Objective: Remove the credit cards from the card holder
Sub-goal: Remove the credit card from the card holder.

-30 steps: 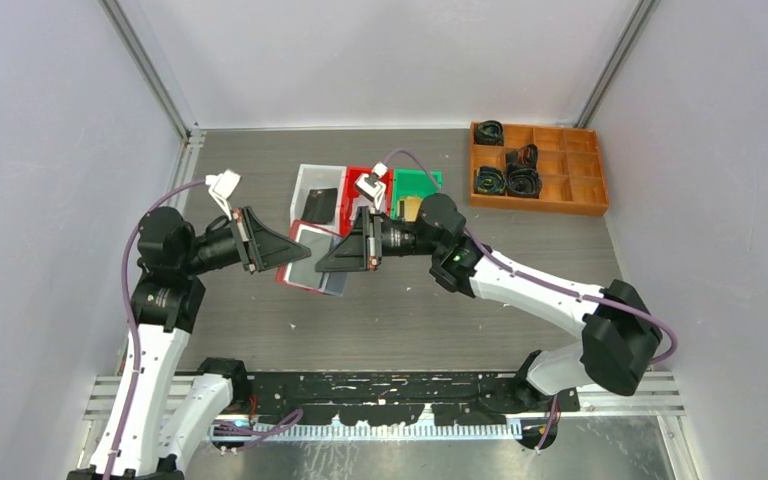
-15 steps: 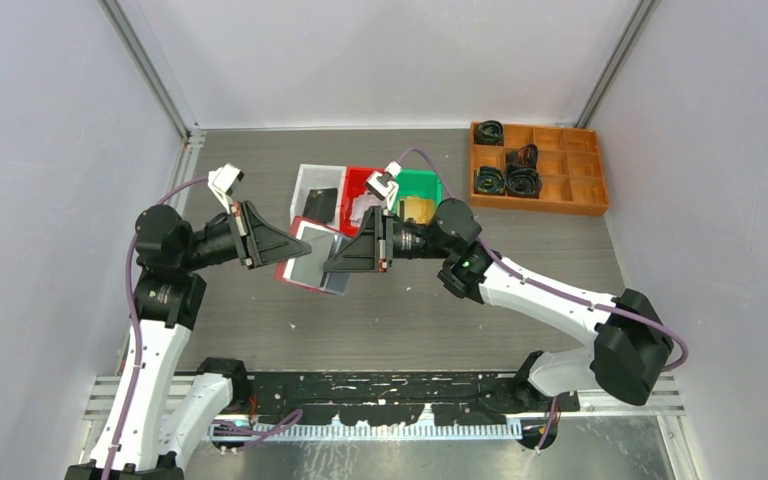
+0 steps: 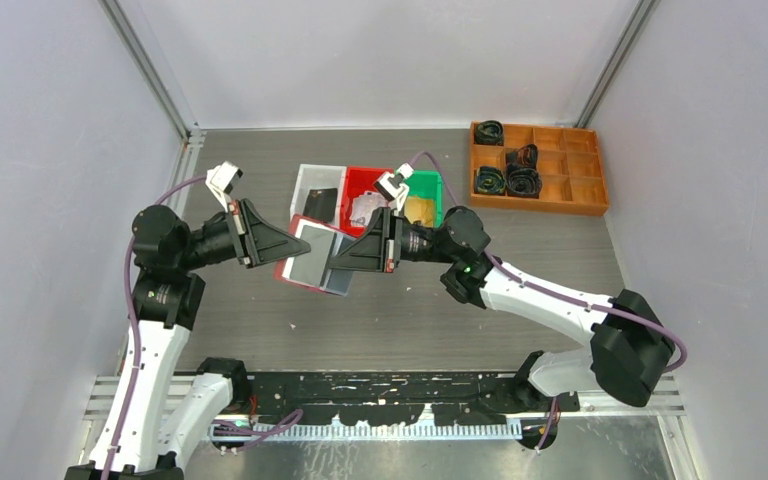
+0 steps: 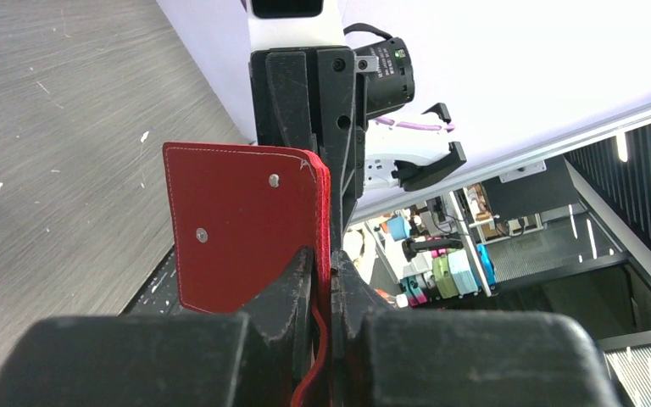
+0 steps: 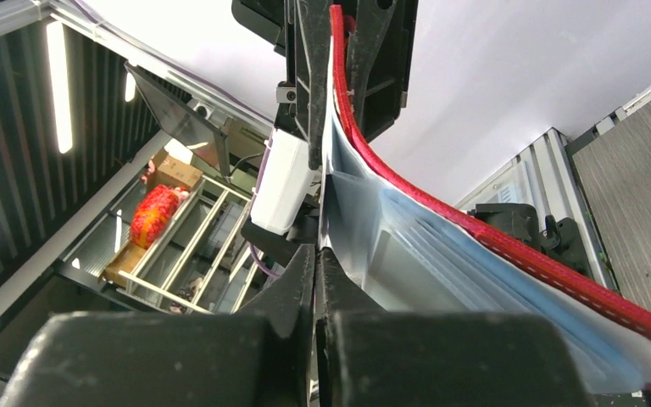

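The red card holder (image 3: 305,268) hangs open above the table between both arms, its grey-blue sleeves facing up. My left gripper (image 3: 300,248) is shut on its red edge; in the left wrist view the red cover (image 4: 237,229) stands upright in that gripper (image 4: 329,264). My right gripper (image 3: 332,264) meets the holder from the other side. The right wrist view has this gripper (image 5: 315,254) shut on a thin pale sheet (image 5: 332,195) from the holder's inside. Whether that sheet is a credit card or a sleeve is unclear. The curved red cover (image 5: 492,242) and pale blue sleeves (image 5: 441,263) spread to the right.
Behind the holder stand three small bins: a white bin (image 3: 305,175) holding a black card (image 3: 320,203), a red bin (image 3: 355,178) holding a pale card (image 3: 365,208), and a green bin (image 3: 430,183) holding a gold card (image 3: 420,209). An orange compartment tray (image 3: 550,205) with black coils sits far right.
The right gripper drew back a little to the right, opened briefly and shut again at the holder's inner edge. The left gripper kept its hold, and the holder barely moved.
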Controlling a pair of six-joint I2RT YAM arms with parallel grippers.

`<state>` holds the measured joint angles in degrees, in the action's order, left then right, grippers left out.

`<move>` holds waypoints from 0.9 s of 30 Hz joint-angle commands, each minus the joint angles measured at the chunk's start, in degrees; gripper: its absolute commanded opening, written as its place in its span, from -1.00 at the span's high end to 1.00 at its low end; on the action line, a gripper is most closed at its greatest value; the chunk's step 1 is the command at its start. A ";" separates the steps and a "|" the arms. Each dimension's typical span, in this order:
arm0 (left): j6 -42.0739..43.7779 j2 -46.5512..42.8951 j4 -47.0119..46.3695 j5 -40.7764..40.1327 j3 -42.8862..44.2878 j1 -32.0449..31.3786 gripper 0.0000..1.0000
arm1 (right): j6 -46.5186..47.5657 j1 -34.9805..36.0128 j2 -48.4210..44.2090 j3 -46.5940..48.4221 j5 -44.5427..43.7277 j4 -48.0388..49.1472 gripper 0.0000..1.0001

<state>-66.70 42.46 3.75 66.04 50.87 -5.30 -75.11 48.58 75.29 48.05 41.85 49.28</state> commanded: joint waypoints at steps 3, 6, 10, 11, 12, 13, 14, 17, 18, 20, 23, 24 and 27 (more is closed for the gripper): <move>-0.41 -0.49 -3.21 0.21 3.38 0.03 1.00 | -0.72 -0.71 -2.98 -1.08 -1.74 6.70 0.99; -0.56 -0.45 -3.14 0.11 3.53 0.02 1.00 | -0.38 -0.76 -3.09 -1.17 -2.41 6.01 0.93; -0.80 -0.58 -3.26 -0.19 3.44 0.01 1.00 | -0.90 -0.76 -1.49 0.65 -1.96 6.18 0.25; -0.93 -0.66 -3.23 -0.19 3.50 -0.02 1.00 | -1.06 -0.76 -1.08 1.03 -1.76 6.26 0.19; -0.95 -0.58 -3.23 -0.25 3.67 0.00 1.00 | -1.23 -0.76 -0.67 1.27 -1.66 6.39 0.19; -1.02 -0.62 -3.26 -0.23 3.85 0.03 1.00 | -1.38 -0.76 -0.32 1.40 -1.42 6.51 0.17; -1.08 -0.58 -3.23 -0.20 3.96 0.03 1.00 | -1.56 -0.76 -0.11 1.43 -1.26 6.64 0.17; -1.11 -0.70 -3.19 -0.21 4.19 0.03 1.00 | -2.19 -0.69 0.12 1.02 -1.35 8.00 0.17; -1.07 -0.64 -3.09 -0.13 4.19 0.03 1.00 | -2.23 -0.68 0.19 0.96 -1.32 8.24 0.19; -0.92 -0.60 -3.08 -0.21 4.10 0.03 1.00 | -2.23 -0.59 0.32 1.13 -1.50 8.37 0.21; -0.73 -0.51 -2.99 -0.36 4.01 0.03 1.00 | -2.39 -0.02 1.06 2.19 -1.15 8.95 0.26; -0.67 -0.54 -3.01 -0.37 4.05 0.03 1.00 | -2.55 0.14 1.22 2.48 -1.00 9.20 0.28; -0.27 -0.59 -2.59 -0.47 4.04 0.00 1.00 | -3.11 0.37 1.40 3.00 -0.69 10.55 0.33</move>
<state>-67.09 42.48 3.68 65.60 52.27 -5.30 -77.36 48.38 76.75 47.90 40.60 54.13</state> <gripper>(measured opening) 0.085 0.344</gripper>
